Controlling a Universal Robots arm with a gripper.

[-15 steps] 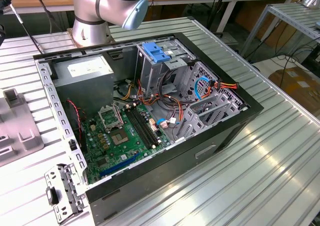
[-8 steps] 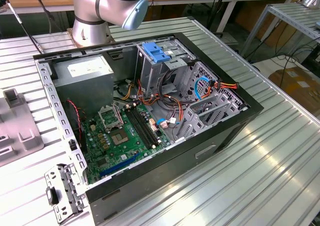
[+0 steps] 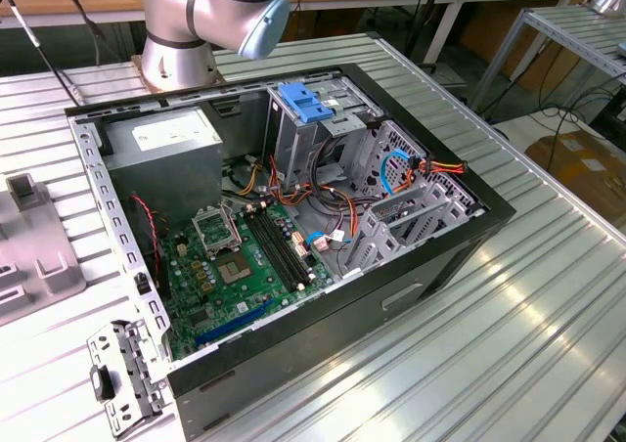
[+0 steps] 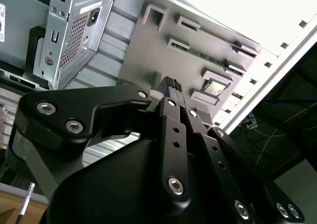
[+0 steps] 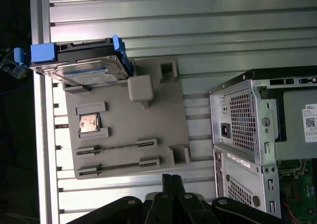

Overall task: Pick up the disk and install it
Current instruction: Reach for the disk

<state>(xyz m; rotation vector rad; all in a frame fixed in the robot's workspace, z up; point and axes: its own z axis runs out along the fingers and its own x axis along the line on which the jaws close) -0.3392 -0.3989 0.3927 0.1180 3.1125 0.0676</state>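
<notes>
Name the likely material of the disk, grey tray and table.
The disk looks metal, from its silvery sheen; its blue rails look plastic. The tray seems matte grey plastic, evenly dull. The table looks bare ribbed metal, given its bright reflections.

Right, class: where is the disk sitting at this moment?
In the first wrist view the disk rests at one corner of the grey fixture plate on the slatted table, apart from the computer case.

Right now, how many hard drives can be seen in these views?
1. The disk rests at one corner of the grey fixture plate on the table, outside the computer case. The case's drive cage could hide another; that cannot be told.
</notes>
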